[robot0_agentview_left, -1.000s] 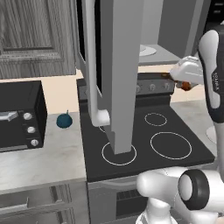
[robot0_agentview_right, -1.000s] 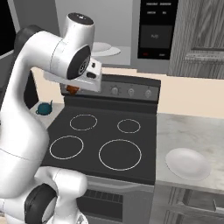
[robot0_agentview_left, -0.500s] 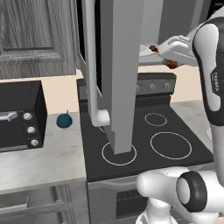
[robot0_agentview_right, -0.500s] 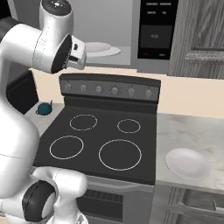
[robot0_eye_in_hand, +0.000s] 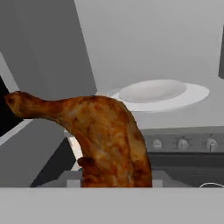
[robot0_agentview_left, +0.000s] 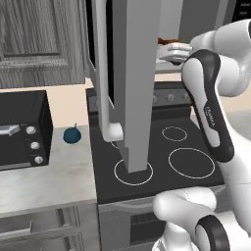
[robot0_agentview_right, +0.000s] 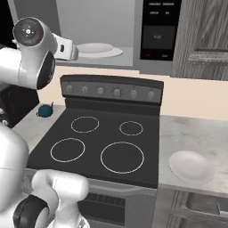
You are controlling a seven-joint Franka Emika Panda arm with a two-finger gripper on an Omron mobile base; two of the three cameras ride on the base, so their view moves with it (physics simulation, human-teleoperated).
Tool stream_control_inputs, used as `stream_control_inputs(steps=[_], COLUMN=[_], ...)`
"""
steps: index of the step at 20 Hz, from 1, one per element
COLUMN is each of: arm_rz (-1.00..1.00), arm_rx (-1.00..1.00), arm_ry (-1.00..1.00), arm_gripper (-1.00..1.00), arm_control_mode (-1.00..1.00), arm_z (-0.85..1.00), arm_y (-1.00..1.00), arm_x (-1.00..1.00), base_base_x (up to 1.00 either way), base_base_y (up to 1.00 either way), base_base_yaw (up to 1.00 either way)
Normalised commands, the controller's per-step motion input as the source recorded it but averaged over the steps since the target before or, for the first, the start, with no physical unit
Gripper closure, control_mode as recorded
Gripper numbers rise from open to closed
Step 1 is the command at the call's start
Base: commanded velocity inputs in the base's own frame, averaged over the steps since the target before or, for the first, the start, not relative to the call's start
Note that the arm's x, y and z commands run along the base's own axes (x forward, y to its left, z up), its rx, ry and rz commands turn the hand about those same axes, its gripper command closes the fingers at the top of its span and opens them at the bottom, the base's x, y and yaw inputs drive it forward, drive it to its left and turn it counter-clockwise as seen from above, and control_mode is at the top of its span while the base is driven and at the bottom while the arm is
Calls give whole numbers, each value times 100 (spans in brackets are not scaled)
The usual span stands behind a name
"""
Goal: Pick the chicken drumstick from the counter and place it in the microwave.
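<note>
- While the tool (robot0_agentview_left: 169, 51) sits in the upper right of the left base view, level with the microwave (robot0_agentview_left: 131, 73) opening, it is clenched on the chicken drumstick (robot0_agentview_left: 166, 41), of which a thin orange-brown sliver peeks above the white hand. The tall open door with its pale bar handle fills the middle of that frame and hides the cavity, so how far in the meat has come cannot be judged here. This view does give the left tabletop (robot0_agentview_left: 54, 171), with the black toaster oven (robot0_agentview_left: 19, 130) at the left edge and the dark teal teapot (robot0_agentview_left: 72, 135) just beside the stovetop (robot0_agentview_left: 157, 162).
- Seen in the right base view, the cavity is open in the upper middle, and the white round tray (robot0_agentview_right: 99, 50) lies flat inside. The white hand reaches in from the upper left, with its end close to the tray's left rim. A white plate (robot0_agentview_right: 191, 165) rests on the right tabletop in the lower right.
- Seen in the hand view, the drumstick (robot0_eye_in_hand: 96, 135) fills the centre and lower left, thick end down at the fingers and bone end pointing to the upper left. The tray (robot0_eye_in_hand: 162, 95) lies beyond it, right of centre.
- To do this step well, I judge the hand should travel further in, shift toward the tray's centre, lower until the meat is just above the tray, and only then let go.
</note>
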Motion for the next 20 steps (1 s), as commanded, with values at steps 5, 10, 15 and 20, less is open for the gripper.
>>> stream_control_inputs(steps=[5, 10, 15, 20], arm_rz=[-2, 0, 0, 0], arm_rx=[0, -4, -12, -14], arm_ry=[-12, 2, 21, 1], arm_gripper=[100, 100, 100, 100], arm_control_mode=[-100, -100, -100, -100], arm_z=[63, 36, 7, -28], arm_y=[4, 1, -1, -9], arm_x=[65, 58, 36, 49], base_base_x=[0, 0, 0, 0], base_base_y=[0, 0, 0, 0], base_base_yaw=[0, 0, 0, 0])
